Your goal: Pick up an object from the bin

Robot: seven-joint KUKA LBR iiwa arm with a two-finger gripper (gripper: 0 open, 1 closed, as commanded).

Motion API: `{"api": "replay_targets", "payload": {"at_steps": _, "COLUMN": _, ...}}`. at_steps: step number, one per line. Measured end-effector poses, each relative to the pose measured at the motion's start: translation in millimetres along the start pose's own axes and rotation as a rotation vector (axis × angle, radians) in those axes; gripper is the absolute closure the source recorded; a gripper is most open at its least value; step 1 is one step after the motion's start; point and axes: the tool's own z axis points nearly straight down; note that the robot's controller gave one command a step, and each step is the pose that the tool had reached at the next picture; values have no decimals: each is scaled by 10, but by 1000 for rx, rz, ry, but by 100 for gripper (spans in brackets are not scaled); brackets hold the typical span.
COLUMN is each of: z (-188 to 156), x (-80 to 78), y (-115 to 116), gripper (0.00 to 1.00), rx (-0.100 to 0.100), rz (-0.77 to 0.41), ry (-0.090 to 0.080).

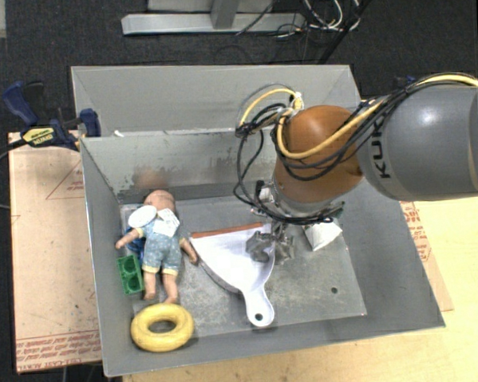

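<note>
Dustpan (227, 267): white, lying flat at the middle of the bin (221, 151), not being lifted yet.
Jaws: hovering low over its right side; cannot tell how open.
Remaining: gripping and lifting are pending.

One camera sits above the bin (181, 153) and looks down on it, tipped somewhat toward the far side. The far wall shows a broad inner face, while the near wall shows a narrower strip. The camera stands back enough to take in the whole rim, with dark floor (55, 36) beyond the far edge. The arm (428, 144) comes in from the right, higher than the bin and nearer the lens. Its rounded orange cover (316, 142) looks large and hides part of the bin's far right corner.
</note>
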Motion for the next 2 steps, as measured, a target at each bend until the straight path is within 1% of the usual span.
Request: {"api": "replay_targets", "payload": {"at_steps": 2, "z": 1, "x": 2, "y": 0, "gripper": 100, "rx": -1, "rz": 0, "ry": -1}}
